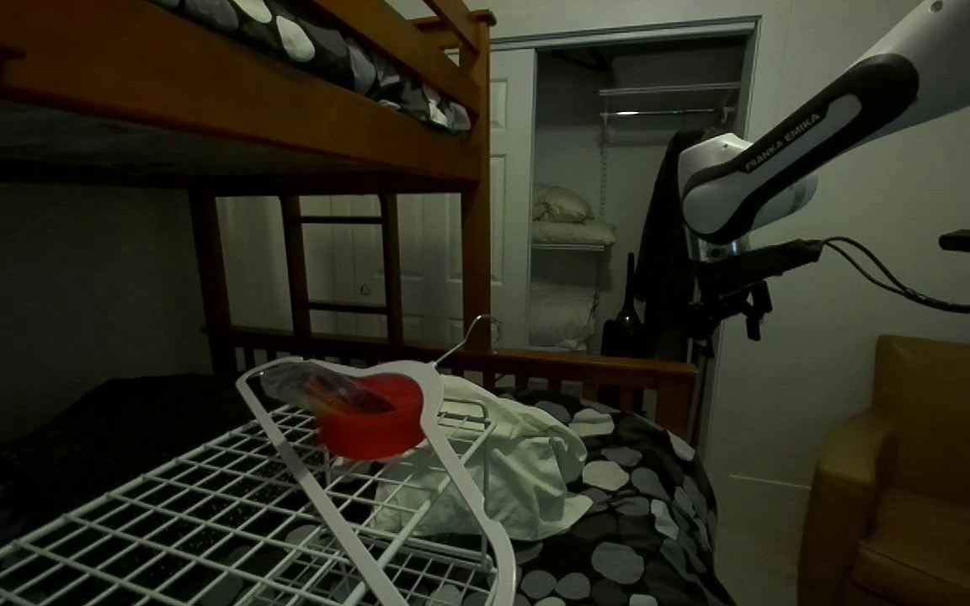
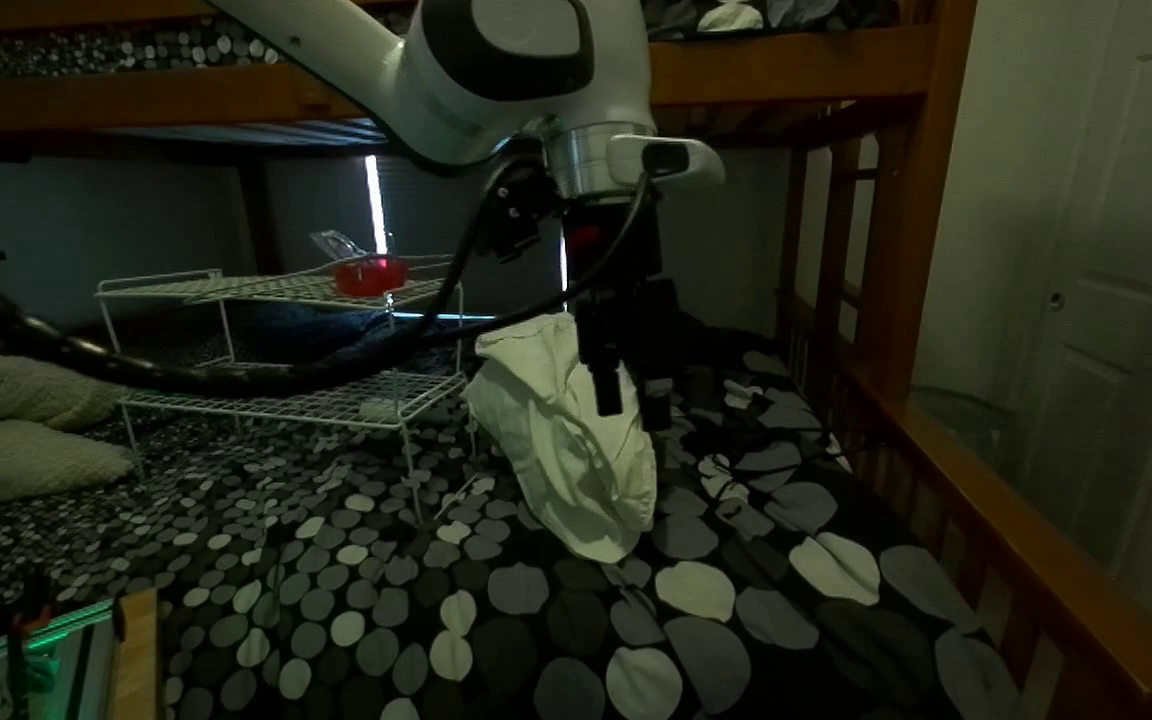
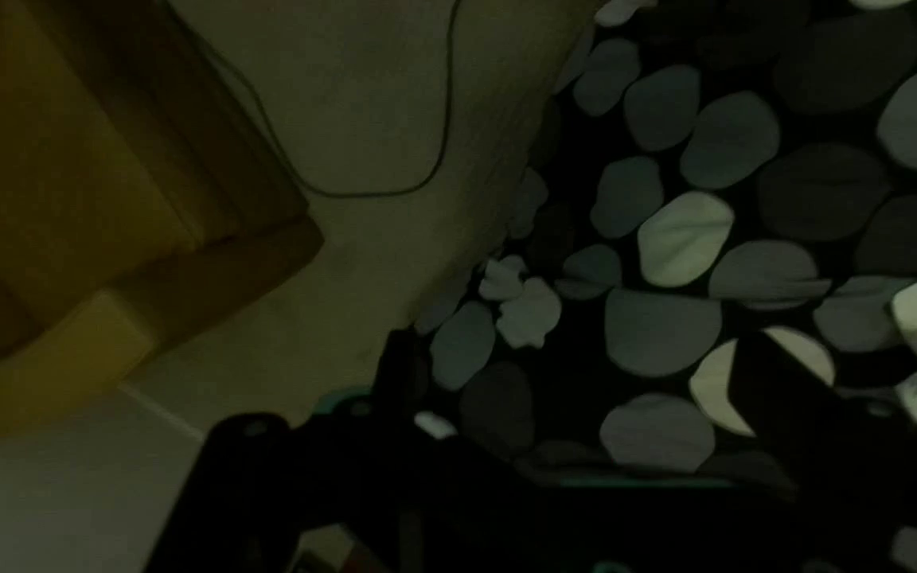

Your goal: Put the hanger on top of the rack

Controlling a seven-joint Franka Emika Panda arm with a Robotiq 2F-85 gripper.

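The white hanger (image 1: 432, 396) with a metal hook lies on top of the white wire rack (image 1: 77, 515) in an exterior view, tilted, its hook sticking up past the rack's end. It is hard to make out on the rack (image 2: 266, 288) in the darker exterior view. A red round container (image 1: 375, 429) with clear plastic on it is on the rack top beside the hanger's neck; it also shows there (image 2: 371, 277). My gripper (image 2: 633, 402) is open and empty, above the bed and apart from the rack. The wrist view shows its fingers (image 3: 578, 358) spread with nothing between them.
A pale cloth (image 2: 566, 430) stands crumpled on the dotted bedspread (image 2: 496, 640) beside the rack. The upper bunk (image 1: 283, 126) hangs over the bed. A wooden rail (image 2: 1036, 560) edges the bed. A tan armchair (image 1: 914, 471) stands off the bed.
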